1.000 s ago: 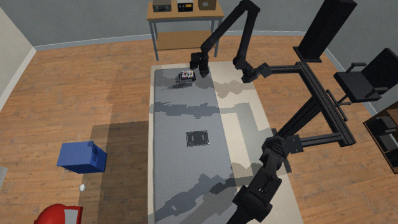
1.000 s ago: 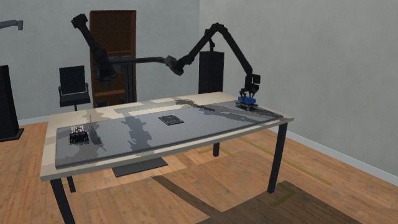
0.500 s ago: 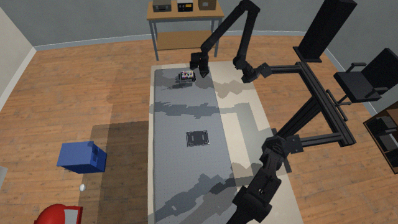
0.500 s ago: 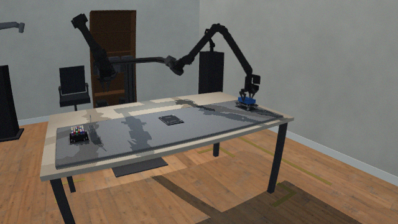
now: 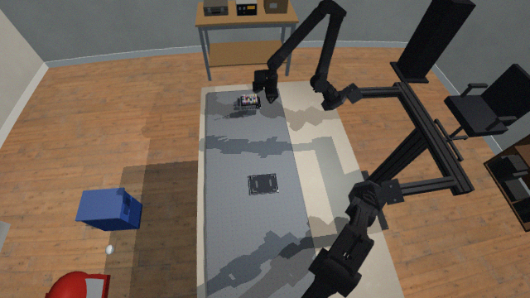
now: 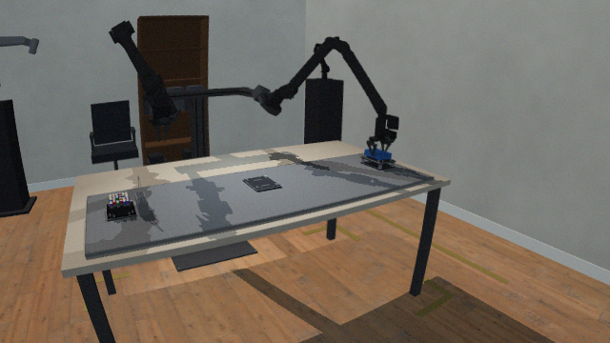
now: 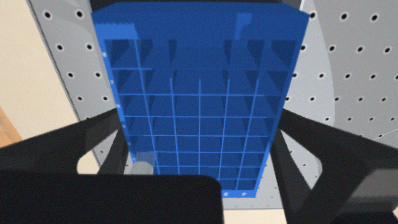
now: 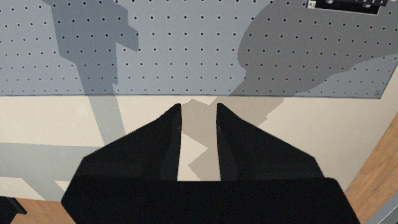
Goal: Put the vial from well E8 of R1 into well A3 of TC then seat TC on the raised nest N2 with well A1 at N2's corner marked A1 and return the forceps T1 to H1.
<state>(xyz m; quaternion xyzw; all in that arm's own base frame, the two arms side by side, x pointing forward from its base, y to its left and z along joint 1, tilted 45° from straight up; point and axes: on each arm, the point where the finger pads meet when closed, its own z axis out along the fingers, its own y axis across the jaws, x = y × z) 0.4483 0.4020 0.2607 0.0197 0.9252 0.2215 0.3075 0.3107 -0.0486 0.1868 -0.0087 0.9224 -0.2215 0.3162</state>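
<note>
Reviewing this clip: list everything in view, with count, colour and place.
Table: one, cream, beneath a grey perforated mat
Carrier: one, blue, in left pincer
Vial: one visible, pale, in carrier
Rack: one, black, far end; multicoloured caps, uncountable
Nests: two, black, one mid-mat and one under the carrier
Bench: one, wooden, behind; three items atop
Bin: one, blue, floor
Ball: one, white, floor
Chair: one, black, floor
Bookcase: one, brown, by wall
Left pincer: one, black, shut on carrier
Right pincer: one, black, slightly open
</note>
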